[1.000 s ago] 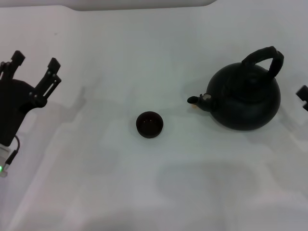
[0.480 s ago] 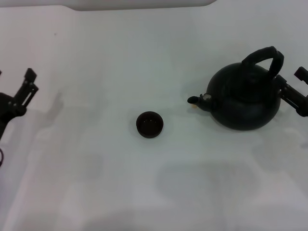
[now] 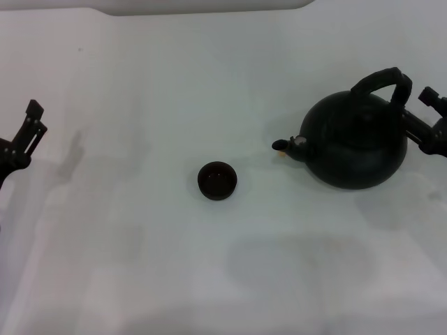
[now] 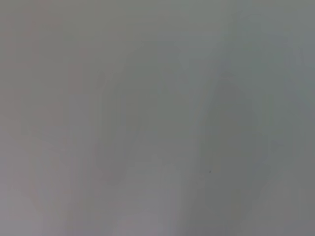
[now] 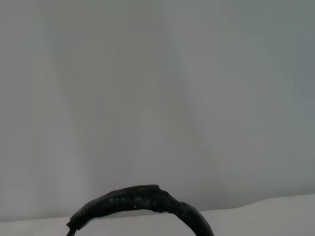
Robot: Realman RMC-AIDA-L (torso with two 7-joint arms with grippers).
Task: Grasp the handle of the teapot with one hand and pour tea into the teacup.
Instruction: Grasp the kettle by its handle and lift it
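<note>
The round matte black teapot [image 3: 356,143] stands on the white table at the right, its short spout [image 3: 283,146] pointing left toward the teacup. Its arched black handle [image 3: 383,80] rises over the top and also shows in the right wrist view [image 5: 142,202]. The tiny dark teacup [image 3: 217,180] sits at the table's middle, apart from the pot. My right gripper [image 3: 434,118] is at the right edge, just right of the handle, open and not touching it. My left gripper [image 3: 19,132] is at the far left edge, open and empty.
The white table [image 3: 209,279] stretches all round the pot and cup. A pale raised edge [image 3: 202,5] runs along the back. The left wrist view shows only a blank grey backdrop [image 4: 157,118].
My left gripper has drawn back to the left, mostly out of view. My right gripper has come in from the right edge, up beside the teapot's handle. Teapot and teacup have not moved.
</note>
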